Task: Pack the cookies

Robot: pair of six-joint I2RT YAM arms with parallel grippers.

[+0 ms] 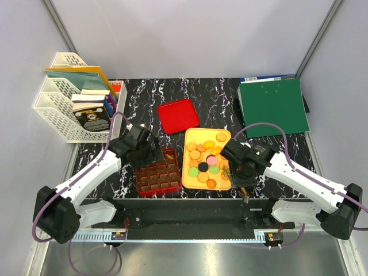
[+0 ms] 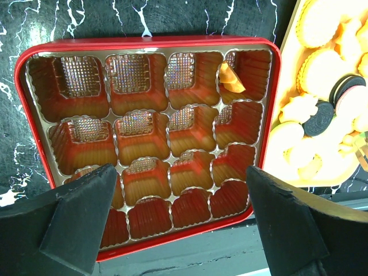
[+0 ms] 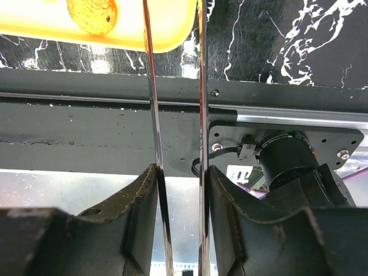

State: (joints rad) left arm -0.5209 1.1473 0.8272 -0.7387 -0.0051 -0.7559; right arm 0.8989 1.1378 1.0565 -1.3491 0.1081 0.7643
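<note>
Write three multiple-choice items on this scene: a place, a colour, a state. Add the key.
1. The red lid lies: A) on the red box; B) flat beyond the cookie tray; C) inside the tray.
2. The tray under the loose cookies is: A) yellow; B) green; C) white.
3. The left gripper is: A) shut on a cookie; B) open above the red box; C) holding the lid.
Key: B, it lies behind the tray; A, its rim is yellow; B, its jaws stand wide apart, empty.
</note>
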